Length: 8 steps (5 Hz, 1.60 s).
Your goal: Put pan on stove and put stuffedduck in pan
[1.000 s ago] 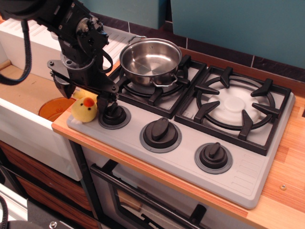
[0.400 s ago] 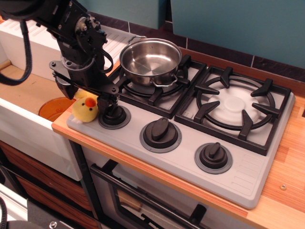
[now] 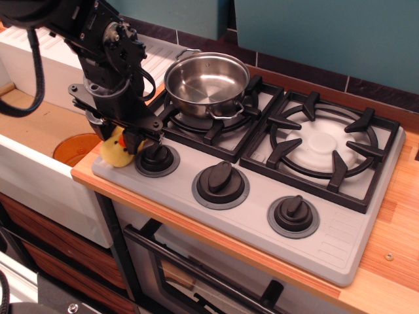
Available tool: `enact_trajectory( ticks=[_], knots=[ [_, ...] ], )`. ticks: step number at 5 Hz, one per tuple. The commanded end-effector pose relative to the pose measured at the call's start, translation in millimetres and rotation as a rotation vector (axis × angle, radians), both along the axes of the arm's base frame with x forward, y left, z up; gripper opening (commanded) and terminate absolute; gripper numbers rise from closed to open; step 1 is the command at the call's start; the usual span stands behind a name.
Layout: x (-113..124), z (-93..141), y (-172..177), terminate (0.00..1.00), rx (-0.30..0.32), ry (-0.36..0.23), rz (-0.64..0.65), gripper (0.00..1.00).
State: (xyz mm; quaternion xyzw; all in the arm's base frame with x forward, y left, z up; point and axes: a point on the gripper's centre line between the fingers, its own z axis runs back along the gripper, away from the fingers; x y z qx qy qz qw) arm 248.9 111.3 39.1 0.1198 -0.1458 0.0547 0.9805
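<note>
Steel pan (image 3: 207, 84) sits on the left grate of the stove (image 3: 366, 226), upper middle of the frame, empty and gleaming, so step one looks done from where I stand. Now it's the duck (image 3: 114, 150), a yellow lump at the left edge of the cooktop, just beside the leftmost knob (image 3: 156, 159). My gripper (image 3: 118, 136) is right down over it, one finger (image 3: 134, 140) crossing its face, the other tucked behind on the far side. Are my jaws clamped on it or only straddling it? I can't tell from this angle; the plush hides the contact. My read: this is the grasp stage of step two. Next I need a firm squeeze on that soft body, a straight lift clear of the knob, then a swing up and right over the pan's rim, mind the wire handle (image 3: 224, 110), and a release inside.
</note>
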Motion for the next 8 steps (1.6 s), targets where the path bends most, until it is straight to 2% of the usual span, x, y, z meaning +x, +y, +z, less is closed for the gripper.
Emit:
enact_trajectory(
  ticks=[1, 2, 3, 4, 5, 6, 8],
  knots=[
    [9.4, 5.8, -0.7, 0.00, 0.046, 0.023, -0.001, 0.00],
    [21.2, 55.9, 46.2, 0.00, 0.129, -0.002, 0.014, 0.00],
    [22.5, 105.2, 44.4, 0.00, 0.152, 0.069, 0.028, 0.00],
    [28.2, 154.8, 40.2, 0.00, 0.174, 0.103, 0.035, 0.00],
    [34.8, 181.7, 36.2, 0.00, 0.169, 0.112, 0.034, 0.00],
    [52.4, 192.6, 24.8, 0.00, 0.139, 0.132, 0.042, 0.00],
    [93.1, 180.2, -8.3, 0.00, 0.029, 0.130, 0.067, 0.00]
  ],
)
